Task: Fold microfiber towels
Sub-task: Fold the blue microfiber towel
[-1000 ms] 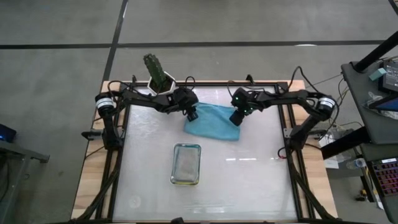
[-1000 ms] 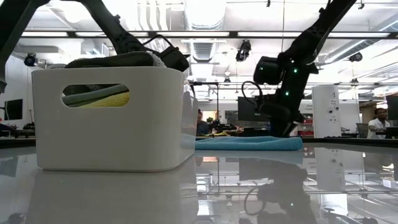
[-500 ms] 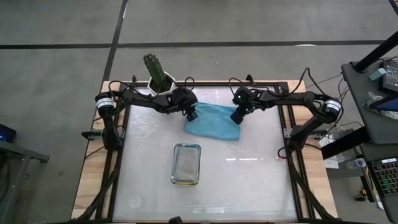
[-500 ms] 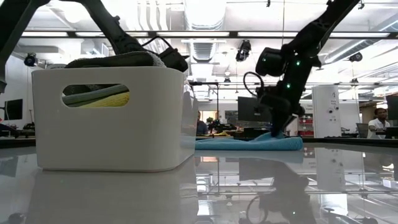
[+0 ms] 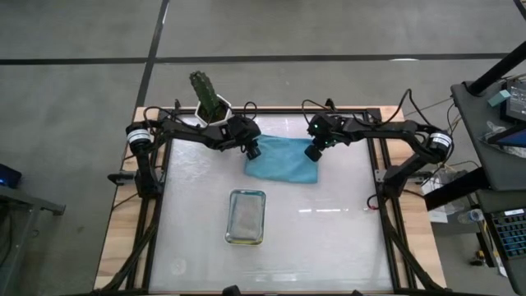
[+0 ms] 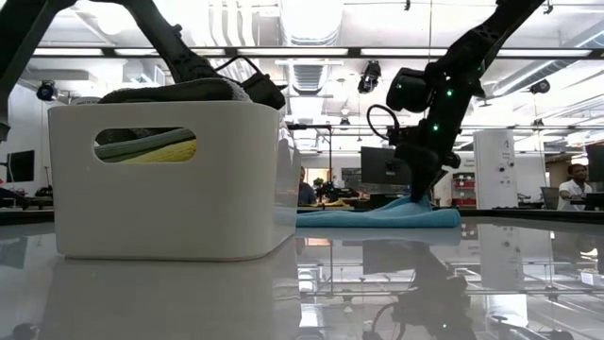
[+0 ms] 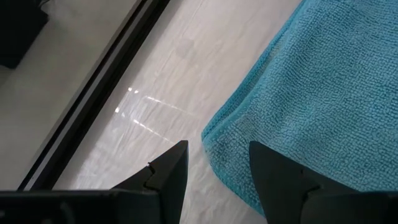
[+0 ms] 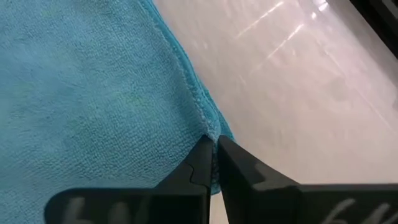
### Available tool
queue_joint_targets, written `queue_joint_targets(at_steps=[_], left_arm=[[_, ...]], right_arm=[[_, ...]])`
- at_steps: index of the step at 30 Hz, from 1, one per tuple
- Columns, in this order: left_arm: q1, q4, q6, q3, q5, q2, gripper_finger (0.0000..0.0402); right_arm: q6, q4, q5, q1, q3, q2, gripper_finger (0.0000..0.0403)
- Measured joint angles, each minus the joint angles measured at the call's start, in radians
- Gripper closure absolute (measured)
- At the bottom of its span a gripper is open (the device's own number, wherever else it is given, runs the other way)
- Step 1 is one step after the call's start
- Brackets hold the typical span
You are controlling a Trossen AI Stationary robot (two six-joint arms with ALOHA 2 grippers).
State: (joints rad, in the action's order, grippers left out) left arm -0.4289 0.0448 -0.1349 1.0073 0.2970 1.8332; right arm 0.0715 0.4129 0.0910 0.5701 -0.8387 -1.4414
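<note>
pinching the teal towel (image 5: 282, 159) edge above frame centre, right gripper (image 5: 312, 153) is clamping it for folding; left gripper (image 5: 254, 152) is hovering wide at the opposite corner.

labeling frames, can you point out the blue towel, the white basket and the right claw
blue towel (image 5: 281, 159), high view, middle of the cloth
white basket (image 6: 170, 203), low view, front wall
right claw (image 8: 213, 151), right wrist view, between the fingertips, pinching the towel's edge

Both arms reach in toward the middle at the far side of the worktop. Right tool (image 8: 212, 155) is angled down with its fingers pinched tight together. Left tool (image 7: 214, 168) sits low too, fingers (image 7: 171, 168) spread apart, not gripping anything.
</note>
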Motion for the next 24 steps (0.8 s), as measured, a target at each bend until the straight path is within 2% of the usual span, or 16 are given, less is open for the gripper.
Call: queue_joint_targets(at_steps=[13,19,24], left_arm=[[0.002,0.0,-0.003,0.01,0.009,-0.004,0.0246],[0.008,0.002,-0.003,0.011,0.009,-0.042,0.0246],[0.024,-0.007,-0.044,0.011,0.008,-0.085,0.0246]], right_arm=[[0.039,0.004,-0.001,0.005,0.003,0.0,0.0382],[0.051,0.056,-0.001,0.011,-0.02,0.0,0.0321],[0.041,0.144,-0.002,0.026,-0.106,0.0,0.0265]])
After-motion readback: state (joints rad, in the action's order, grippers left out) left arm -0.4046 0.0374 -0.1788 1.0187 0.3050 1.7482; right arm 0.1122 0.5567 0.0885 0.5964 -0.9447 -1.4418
